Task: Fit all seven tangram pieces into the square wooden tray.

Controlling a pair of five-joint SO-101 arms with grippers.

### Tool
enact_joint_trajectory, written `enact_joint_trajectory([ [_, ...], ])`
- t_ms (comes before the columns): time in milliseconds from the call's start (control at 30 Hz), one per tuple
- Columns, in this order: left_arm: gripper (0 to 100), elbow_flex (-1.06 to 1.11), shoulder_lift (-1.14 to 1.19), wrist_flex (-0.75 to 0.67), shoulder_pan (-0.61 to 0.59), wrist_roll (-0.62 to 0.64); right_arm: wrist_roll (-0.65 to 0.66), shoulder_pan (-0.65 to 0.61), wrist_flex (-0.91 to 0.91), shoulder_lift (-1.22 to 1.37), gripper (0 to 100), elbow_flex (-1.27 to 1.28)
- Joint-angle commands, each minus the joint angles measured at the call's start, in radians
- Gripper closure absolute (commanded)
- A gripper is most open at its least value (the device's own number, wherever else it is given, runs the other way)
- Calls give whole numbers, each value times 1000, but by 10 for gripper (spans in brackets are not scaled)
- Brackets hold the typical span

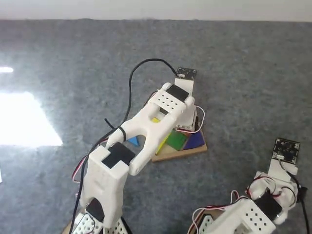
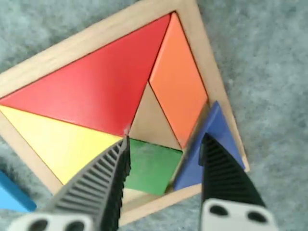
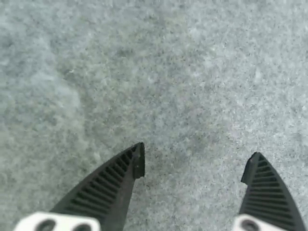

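The square wooden tray (image 2: pixel 202 43) holds a big red triangle (image 2: pixel 96 91), an orange piece (image 2: pixel 180 91), a yellow triangle (image 2: pixel 62 144) and a green square (image 2: pixel 151 166). A bare triangular gap (image 2: pixel 151 120) shows in the middle. A dark blue triangle (image 2: pixel 214 137) lies tilted across the tray's rim beside the orange piece. A light blue piece (image 2: pixel 12 195) lies outside the tray on the mat. My left gripper (image 2: pixel 166 144) hangs open over the green square, holding nothing. My right gripper (image 3: pixel 192 166) is open above bare grey mat.
In the high view the left arm (image 1: pixel 146 126) stretches over the tray (image 1: pixel 180 153) and covers most of it. The light blue piece (image 1: pixel 132 142) lies just beside the tray under that arm. The right arm (image 1: pixel 263 200) sits at the front right corner. Grey mat surrounds everything.
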Motion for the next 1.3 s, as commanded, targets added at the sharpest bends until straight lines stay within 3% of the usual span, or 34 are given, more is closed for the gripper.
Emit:
enact_joint_trajectory([
  [0, 808, -2, -126, -11, 0, -48, 5, -10, -16, -15, 669, 8],
  [133, 818, 2, -229, -8, 63, -118, 5, -10, -16, -15, 669, 8],
  [300, 818, -2, -172, -17, 129, -161, 5, -10, -16, -15, 669, 8],
  [533, 819, -4, 8, -40, 95, -161, 5, -10, -16, -15, 669, 9],
  [733, 820, 1, 8, -35, 44, -169, 5, -12, -16, -15, 669, 6],
  [1267, 822, 64, 6, -9, 58, -169, 5, -12, -16, -15, 669, 9],
])
